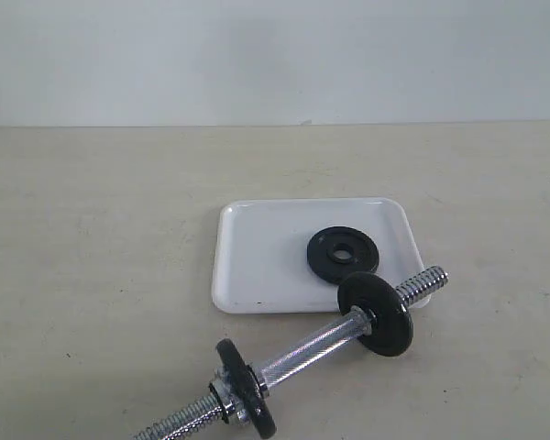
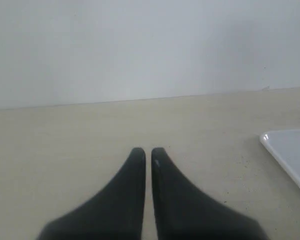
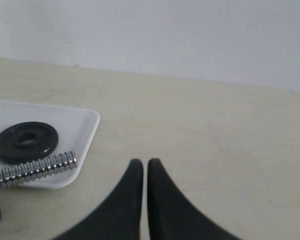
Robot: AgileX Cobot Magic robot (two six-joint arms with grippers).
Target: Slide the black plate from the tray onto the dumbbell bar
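A pale beige table (image 1: 92,275) fills the scene below a plain white wall (image 1: 275,55), and on it, right of the middle in the exterior view, sits a white tray (image 1: 257,247) with rounded corners and a low rim. A chrome dumbbell bar (image 1: 307,348) lies slantwise in front of the tray, carrying two black discs on edge: one (image 1: 376,313) stands just against the tray's near rim, the other (image 1: 246,401) sits further down the bar toward the camera. Past the upper disc, the bar's threaded end (image 1: 422,282) pokes out over the tray's near right corner. The black plate (image 1: 343,249) lies flat inside the tray, hole upward, in the right half toward the near rim; it is close to the threaded end and the upper disc but apart from both. The left gripper (image 2: 148,155) has its two dark fingers (image 2: 135,172) pressed almost together, with only a thin slit between the tips and nothing between them; bare table lies beneath and ahead of it, and only one corner of the tray shows in its wrist view. The right gripper (image 3: 141,167) looks the same, its fingers (image 3: 130,190) drawn together on nothing, over bare table near the tray corner where the plate and the threaded end lie, and clear of all three. Neither gripper's tips touch the table.
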